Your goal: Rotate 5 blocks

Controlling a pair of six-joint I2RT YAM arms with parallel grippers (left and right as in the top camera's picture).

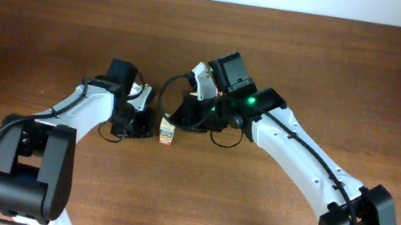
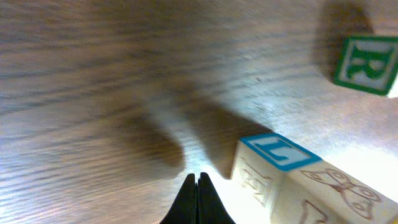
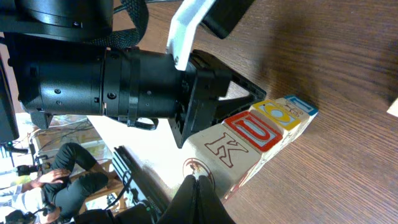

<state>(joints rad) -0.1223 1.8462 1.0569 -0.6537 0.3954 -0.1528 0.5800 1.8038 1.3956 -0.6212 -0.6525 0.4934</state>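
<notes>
Your left gripper (image 2: pixel 199 198) is clenched, fingertips pressed together with nothing between them. It hangs over the bare table (image 2: pixel 93 93), just beside the blue-bordered block (image 2: pixel 277 152). That block is the bottom of a standing stack that rises toward the camera. The green "R" block (image 2: pixel 367 62) sits apart from it, up at the right edge. Your right gripper (image 3: pixel 199 199) is clenched and empty too, tips high up near the top of the stack by the block printed "K" (image 3: pixel 224 149). Below it, one under another, come the red-bordered block (image 3: pixel 255 130), the yellow-bordered block (image 3: pixel 278 114), then the blue one. From overhead, both wrists crowd the table's centre and only a sliver of the stack peeks out.
</notes>
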